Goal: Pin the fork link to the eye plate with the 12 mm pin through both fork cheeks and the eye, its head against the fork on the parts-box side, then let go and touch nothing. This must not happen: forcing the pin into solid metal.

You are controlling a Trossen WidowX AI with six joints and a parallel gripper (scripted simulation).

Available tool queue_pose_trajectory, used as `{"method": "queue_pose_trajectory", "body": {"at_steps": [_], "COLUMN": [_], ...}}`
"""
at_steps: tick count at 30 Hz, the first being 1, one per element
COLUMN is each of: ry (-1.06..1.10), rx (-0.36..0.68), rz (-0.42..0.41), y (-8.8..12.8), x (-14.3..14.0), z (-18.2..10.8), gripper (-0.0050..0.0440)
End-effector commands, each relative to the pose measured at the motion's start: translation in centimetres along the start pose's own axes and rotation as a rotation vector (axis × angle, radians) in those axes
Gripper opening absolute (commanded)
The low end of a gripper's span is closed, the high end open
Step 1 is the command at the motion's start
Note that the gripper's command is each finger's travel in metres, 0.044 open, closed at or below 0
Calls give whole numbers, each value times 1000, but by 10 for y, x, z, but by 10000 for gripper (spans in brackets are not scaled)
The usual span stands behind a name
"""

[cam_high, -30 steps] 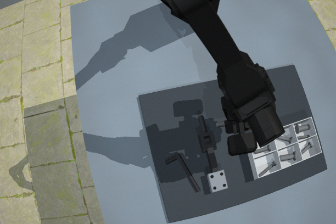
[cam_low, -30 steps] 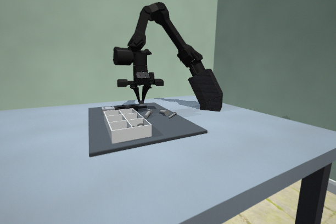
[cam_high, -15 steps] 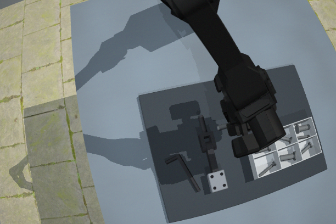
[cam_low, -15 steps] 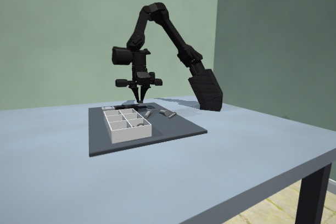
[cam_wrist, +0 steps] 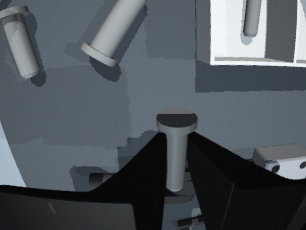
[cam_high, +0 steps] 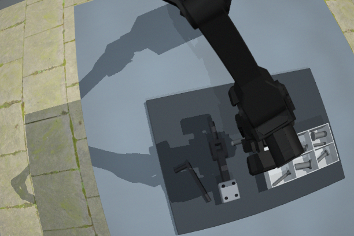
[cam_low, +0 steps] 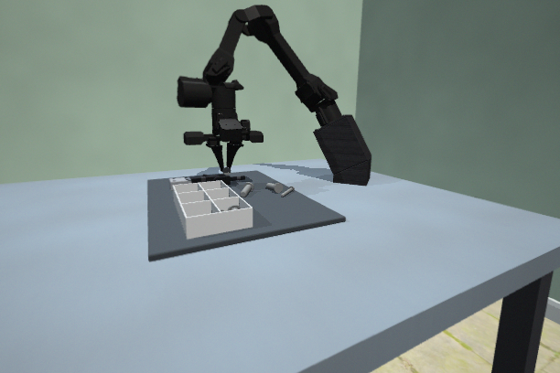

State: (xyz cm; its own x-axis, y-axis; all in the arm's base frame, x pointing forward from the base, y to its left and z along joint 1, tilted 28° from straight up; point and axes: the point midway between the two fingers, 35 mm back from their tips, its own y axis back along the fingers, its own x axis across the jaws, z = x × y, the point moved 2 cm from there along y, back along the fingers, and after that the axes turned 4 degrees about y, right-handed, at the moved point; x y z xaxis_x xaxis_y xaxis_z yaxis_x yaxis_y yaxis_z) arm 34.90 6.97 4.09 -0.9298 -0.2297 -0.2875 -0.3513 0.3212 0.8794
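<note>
My gripper [cam_high: 246, 145] [cam_low: 226, 169] [cam_wrist: 175, 139] is shut on a grey headed pin [cam_high: 238, 142] [cam_wrist: 176, 160]. I hold it above the mat on the parts-box side of the fork, shank pointing toward the fork and head toward the box. In the top view its tip appears a little short of the fork. The dark fork link [cam_high: 214, 133] lies in line with the dark bar of the eye plate [cam_high: 229, 190] [cam_wrist: 282, 151], whose base is a light block with holes. The eye sits at the fork, but how the holes line up is hidden. The pin's size cannot be read.
The white parts box [cam_low: 220, 223] [cam_wrist: 203, 30] holds several pins. Loose pins [cam_low: 247, 189] [cam_low: 274, 187] [cam_wrist: 117, 30] [cam_wrist: 22, 47] lie on the dark mat [cam_high: 291, 200] [cam_low: 293, 215]. A dark L-shaped tool [cam_high: 198, 179] lies left of the eye plate.
</note>
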Motion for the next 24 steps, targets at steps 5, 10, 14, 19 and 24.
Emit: {"method": "queue_pose_trajectory", "body": {"at_steps": [5, 10, 14, 19, 24], "ry": [6, 6, 6, 6, 6], "rx": [0, 0, 0, 0, 22], "rz": [0, 0, 0, 0, 1], "y": [0, 0, 0, 0, 0], "x": [-10, -10, -10, -8, -9], "z": [0, 0, 0, 0, 1], "gripper": [13, 13, 13, 13, 13]}}
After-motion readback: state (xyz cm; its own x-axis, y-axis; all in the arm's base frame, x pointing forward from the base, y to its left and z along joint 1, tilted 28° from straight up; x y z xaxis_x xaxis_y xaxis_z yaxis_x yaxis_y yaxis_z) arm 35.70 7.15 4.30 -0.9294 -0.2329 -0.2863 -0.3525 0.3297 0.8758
